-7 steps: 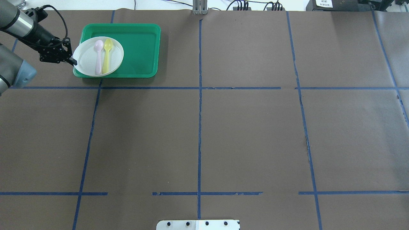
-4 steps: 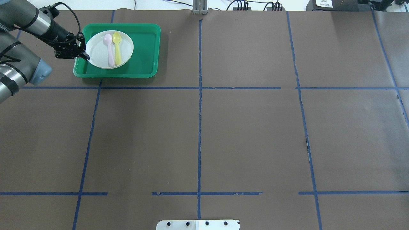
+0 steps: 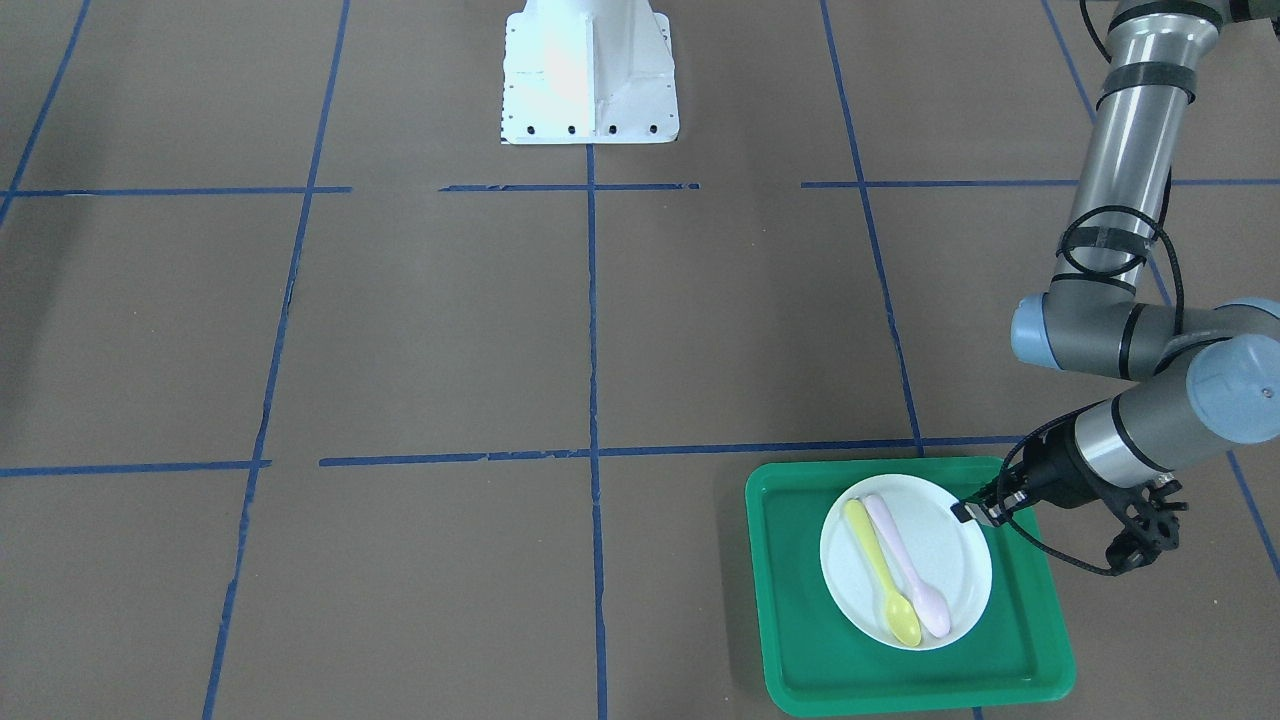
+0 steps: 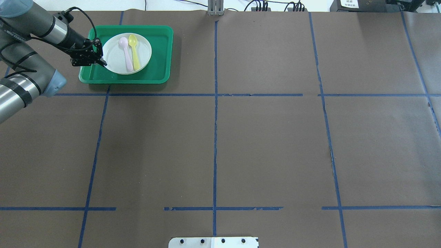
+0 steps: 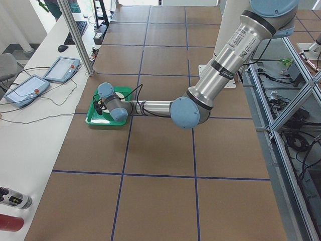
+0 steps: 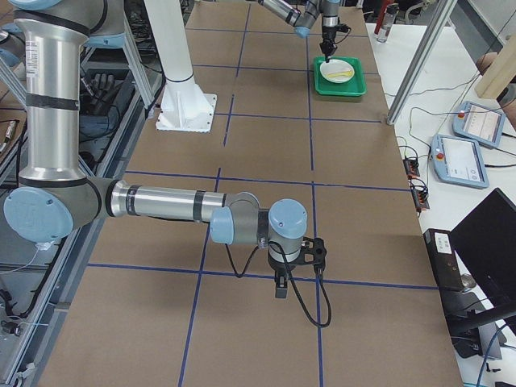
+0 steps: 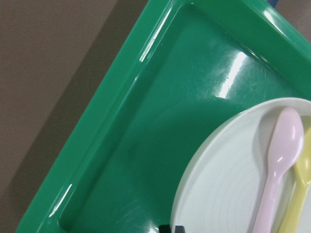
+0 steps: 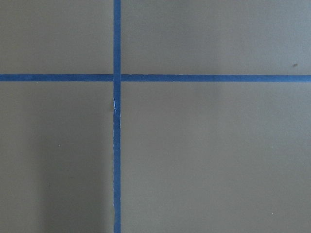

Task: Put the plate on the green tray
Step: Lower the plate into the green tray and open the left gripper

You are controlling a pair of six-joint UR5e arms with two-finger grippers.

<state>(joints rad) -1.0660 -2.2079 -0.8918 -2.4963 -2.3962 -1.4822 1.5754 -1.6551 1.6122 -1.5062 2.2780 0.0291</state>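
The surface [image 4: 268, 144] is covered with brown paper, and blue tape lines [image 4: 215, 137] divide it into large rectangles. In the front-facing view a white mounting base [image 3: 588, 75] stands at the top centre. In the exterior left view a white side bench [image 5: 30, 130] runs along the left edge, and two control pendants [image 5: 61, 68] lie on it with their cables.

The green tray [image 4: 158, 51] lies in the upper left of the overhead view, and in the lower right of the front-facing view. The plate [image 4: 117, 58] is inside the outline of the tray, near the tray's middle in the overhead view. On the plate lie a pink spoon [image 4: 125, 55] and a yellow spoon [image 4: 135, 51], side by side and nearly parallel. The left hand [image 4: 102, 63] comes in from the upper left and is closed on the left rim of the plate.

It is hard to say if the plate touches the floor of the tray or hangs just above it. The left wrist view cuts off the plate at the right and bottom edges and shows only the tips of the fingers. The right hand [image 6: 280, 284] appears only in the exterior right view, low over the surface, and I cannot tell if it is open or closed.
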